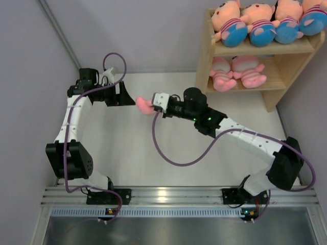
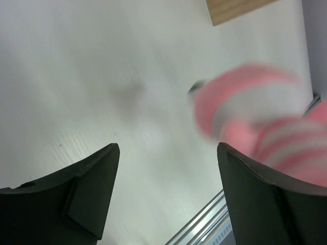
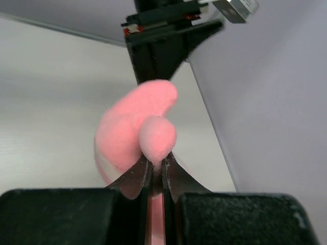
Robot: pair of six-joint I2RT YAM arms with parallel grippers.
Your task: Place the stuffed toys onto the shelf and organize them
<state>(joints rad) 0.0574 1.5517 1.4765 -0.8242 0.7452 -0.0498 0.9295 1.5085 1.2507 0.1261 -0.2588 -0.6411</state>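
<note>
Pink striped plush toy [image 1: 144, 105] held mid-frame, pinched by small limb in right gripper [image 3: 157, 171], jaws nearly closed. Left gripper [image 2: 168, 153] spread wide, seemingly not touching toy. Grip judged suited to reaching shelf [image 1: 265, 49], upper right.

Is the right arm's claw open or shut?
Shut: the right gripper pinches a nub of the pink toy, its tips nearly touching.

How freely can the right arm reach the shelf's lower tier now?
Probably yes: only bare table lies between the right gripper, shut on a pink toy, and the shelf; two pink toys occupy part of that tier.
</note>
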